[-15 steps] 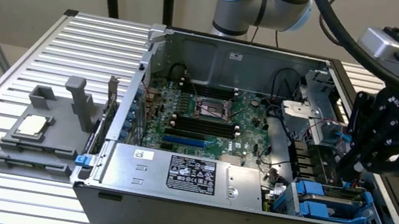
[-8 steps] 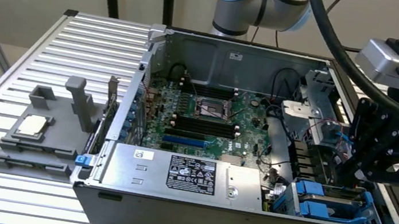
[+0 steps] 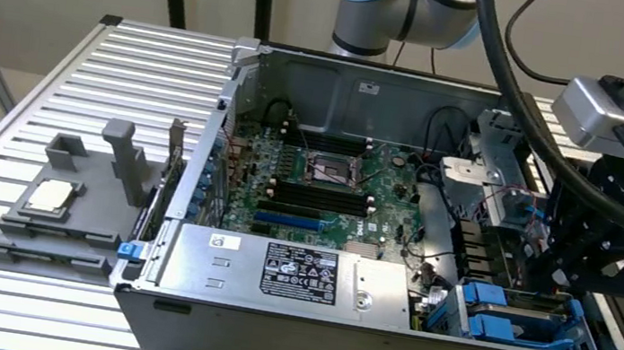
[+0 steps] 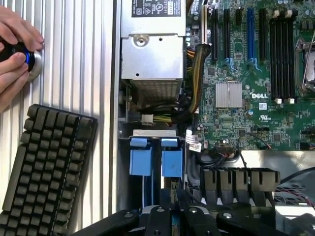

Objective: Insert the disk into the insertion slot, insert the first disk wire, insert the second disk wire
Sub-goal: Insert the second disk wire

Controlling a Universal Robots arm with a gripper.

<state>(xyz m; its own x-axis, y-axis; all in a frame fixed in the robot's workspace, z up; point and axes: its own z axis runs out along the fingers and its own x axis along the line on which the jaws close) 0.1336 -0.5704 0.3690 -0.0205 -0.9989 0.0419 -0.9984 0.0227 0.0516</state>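
Partly hidden | claw (image 4: 172,216) fingertips cut off | above insertion slot (image 4: 152,162)

Arm (image 3: 413,7): silver-grey tubular joints with pale blue end caps, seen in the exterior view; thick black cables run alongside it. Wrist carries a light grey box-shaped module (image 3: 599,109) and a black housing with pale lettering. Gripper (image 4: 173,216): black linkage bars joined by round silver pivot screws.
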